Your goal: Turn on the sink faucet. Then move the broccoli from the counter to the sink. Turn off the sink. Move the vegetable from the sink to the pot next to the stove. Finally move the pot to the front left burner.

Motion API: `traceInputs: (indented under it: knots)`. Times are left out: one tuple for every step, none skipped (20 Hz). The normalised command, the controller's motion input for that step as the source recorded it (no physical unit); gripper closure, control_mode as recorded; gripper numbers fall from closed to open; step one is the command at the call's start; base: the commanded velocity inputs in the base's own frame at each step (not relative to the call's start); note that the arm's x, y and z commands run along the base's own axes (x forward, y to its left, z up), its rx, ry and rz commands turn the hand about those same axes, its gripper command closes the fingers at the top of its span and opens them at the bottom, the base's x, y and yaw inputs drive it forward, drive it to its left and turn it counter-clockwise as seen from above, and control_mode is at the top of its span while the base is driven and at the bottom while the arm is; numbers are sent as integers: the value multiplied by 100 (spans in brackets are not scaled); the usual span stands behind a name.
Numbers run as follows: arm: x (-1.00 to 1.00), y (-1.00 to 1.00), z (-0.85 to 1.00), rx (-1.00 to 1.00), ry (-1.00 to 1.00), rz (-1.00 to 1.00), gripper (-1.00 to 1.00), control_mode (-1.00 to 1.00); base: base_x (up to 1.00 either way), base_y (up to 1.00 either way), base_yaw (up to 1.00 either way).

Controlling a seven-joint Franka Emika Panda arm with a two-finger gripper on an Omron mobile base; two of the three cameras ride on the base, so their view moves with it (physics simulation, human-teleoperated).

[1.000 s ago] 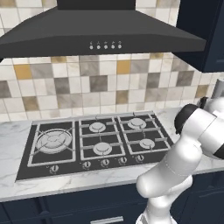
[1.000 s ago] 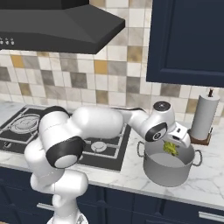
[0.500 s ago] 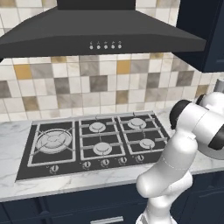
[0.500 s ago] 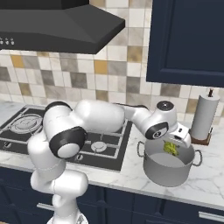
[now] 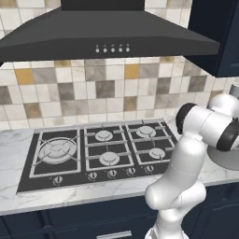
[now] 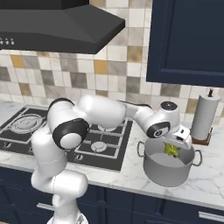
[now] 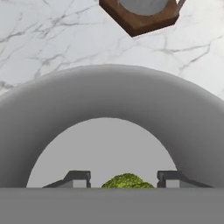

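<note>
- Pot: round silver-grey metal, two side handles, standing upright on the counter just to the right of the stove; in the left base view its curved wall shows at the right edge, partly behind the arm.
- Broccoli: small green floret, inside the mouth of the pot at rim level, directly under the tool; in the hand view its green crown sits between the two dark fingertips, with the grey inner floor of the pot beyond it.
- Tool: reaching over the pot opening from the left, pointing down into it. Fingertips stand apart with the broccoli between them; contact with the floret cannot be told, so whether it is clamped or loose cannot be told.
- Stove: black glass cooktop with five burners under light grey grates and a row of knobs along its front edge, set into the counter.
- Front left burner: largest silver ring burner, at the left end of the stove, well apart from the pot.
- Counter: white marble with grey veins, carrying stove and pot.
- Range hood: dark, above the stove, a row of small buttons on its front.
- Paper towel holder: upright white roll on a brown wooden base, near the pot on its far right side.
- Wall cabinet: dark blue, above the pot.
</note>
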Motion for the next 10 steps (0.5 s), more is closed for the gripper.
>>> traceInputs:
  knots:
    - [0, 0, -16, 2, 6, 2, 100, -100, 0, 0, 0]
    - [0, 0, -18, 2, 6, 2, 100, -100, 0, 0, 0]
    - [0, 0, -20, 2, 6, 2, 100, -100, 0, 0, 0]
    - [0, 0, -24, 0, 5, 2, 100, -100, 0, 0, 0]
    - [0, 0, -26, 1, 5, 2, 100, -100, 0, 0, 0]
    - [0, 0, -27, 1, 4, 2, 100, -100, 0, 0, 0]
    - [0, 0, -28, 1, 4, 2, 100, -100, 0, 0, 0]
    - [0, 0, -29, 1, 3, 2, 100, -100, 0, 0, 0]
    - [0, 0, -29, 0, 1, 2, 100, -100, 0, 0, 0]
    - [0, 0, -27, 0, 0, 3, 100, -100, 0, 0, 0]
